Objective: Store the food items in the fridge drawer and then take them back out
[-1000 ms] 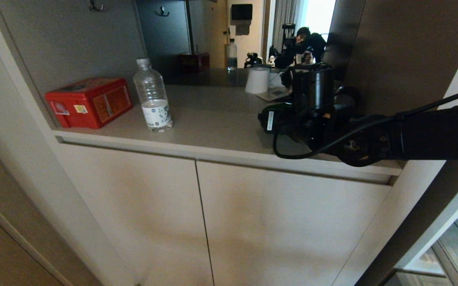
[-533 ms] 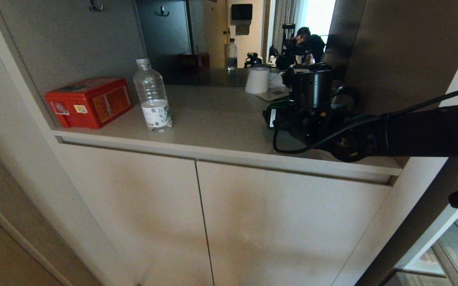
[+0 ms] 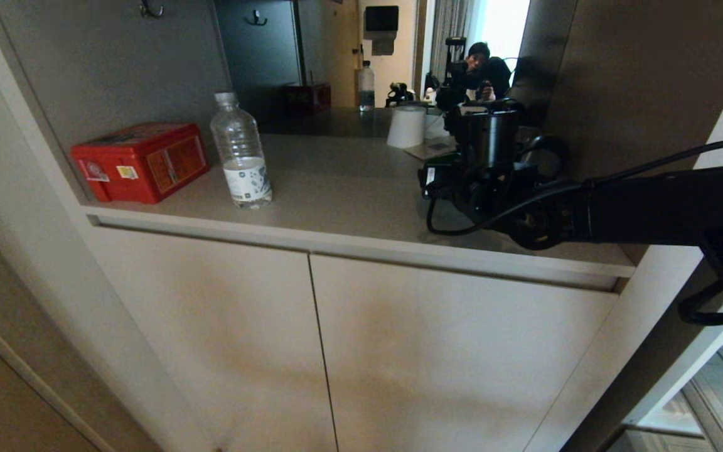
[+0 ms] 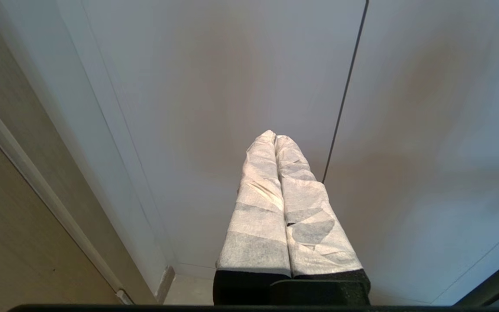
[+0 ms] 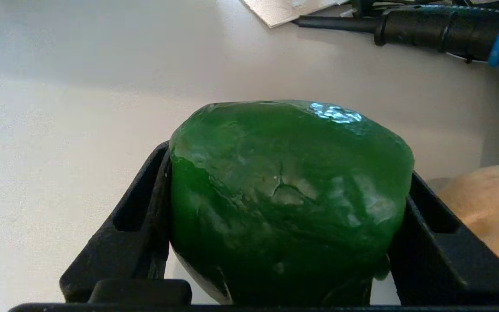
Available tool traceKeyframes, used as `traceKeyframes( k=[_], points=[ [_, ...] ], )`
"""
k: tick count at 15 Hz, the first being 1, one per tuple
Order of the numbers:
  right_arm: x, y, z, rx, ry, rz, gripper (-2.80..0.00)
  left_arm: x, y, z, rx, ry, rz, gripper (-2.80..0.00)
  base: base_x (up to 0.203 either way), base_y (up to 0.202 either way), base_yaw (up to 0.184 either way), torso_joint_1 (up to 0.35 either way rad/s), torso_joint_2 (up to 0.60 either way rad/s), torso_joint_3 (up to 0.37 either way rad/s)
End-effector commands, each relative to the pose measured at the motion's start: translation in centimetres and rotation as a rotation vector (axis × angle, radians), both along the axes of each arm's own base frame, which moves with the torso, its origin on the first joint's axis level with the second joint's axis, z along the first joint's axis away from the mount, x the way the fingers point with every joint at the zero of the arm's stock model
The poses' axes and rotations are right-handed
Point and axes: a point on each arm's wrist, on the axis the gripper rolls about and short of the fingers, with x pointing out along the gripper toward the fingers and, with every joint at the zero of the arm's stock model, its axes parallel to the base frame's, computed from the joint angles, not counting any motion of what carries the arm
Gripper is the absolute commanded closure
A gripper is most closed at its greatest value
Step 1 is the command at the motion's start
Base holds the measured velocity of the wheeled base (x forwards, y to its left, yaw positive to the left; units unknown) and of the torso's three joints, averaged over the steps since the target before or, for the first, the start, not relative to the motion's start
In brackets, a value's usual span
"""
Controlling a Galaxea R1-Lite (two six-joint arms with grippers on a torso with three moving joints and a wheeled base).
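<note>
Right gripper, reached over the grey counter, is clamped wide around the green bell pepper, both fingers pressed to its flanks. Judged step: carrying or setting the pepper at the counter; a steady grip is called for next. Only the right wrist view shows the potato just beside the pepper. Left gripper is seen pressed together, empty, parked before the cabinet door.

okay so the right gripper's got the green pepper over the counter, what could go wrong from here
1. The bell pepper is glossy and lumpy, and the right gripper holds it only by its sides, so it might slip or roll when released.
2. The potato lies close beside the gripper; lowering could nudge it.
3. The black cable lies just beyond on the counter, a possible snag.
</note>
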Motion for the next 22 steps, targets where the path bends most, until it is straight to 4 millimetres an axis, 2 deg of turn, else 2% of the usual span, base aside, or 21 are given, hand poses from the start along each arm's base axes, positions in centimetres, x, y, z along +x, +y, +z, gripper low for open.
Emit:
traceKeyframes(
  k=[1,7,8,9,22],
  points=[
    [0.1,0.1,-0.1,-0.001,0.0,-0.003,0.0,0.1,0.0,-0.3,0.0,0.011,0.0,0.0,0.0,0.0,0.0,0.0,0.0,0.0],
    [1.5,0.0,-0.4,-0.034,-0.017,-0.029,0.0,0.1,0.0,-0.3,0.0,0.01,0.0,0.0,0.0,0.0,0.0,0.0,0.0,0.0],
    [1.5,0.0,-0.5,-0.034,-0.016,-0.029,-1.86,0.1,0.0,-0.3,0.0,0.011,0.0,0.0,0.0,0.0,0.0,0.0,0.0,0.0],
    [1.6,0.1,-0.6,-0.035,-0.015,-0.029,-2.8,0.1,0.0,-0.3,0.0,0.011,0.0,0.0,0.0,0.0,0.0,0.0,0.0,0.0],
    [1.7,-0.2,-0.4,-0.04,-0.022,-0.048,-2.8,0.1,0.0,-0.3,0.0,0.011,0.0,0.0,0.0,0.0,0.0,0.0,0.0,0.0]
  ],
)
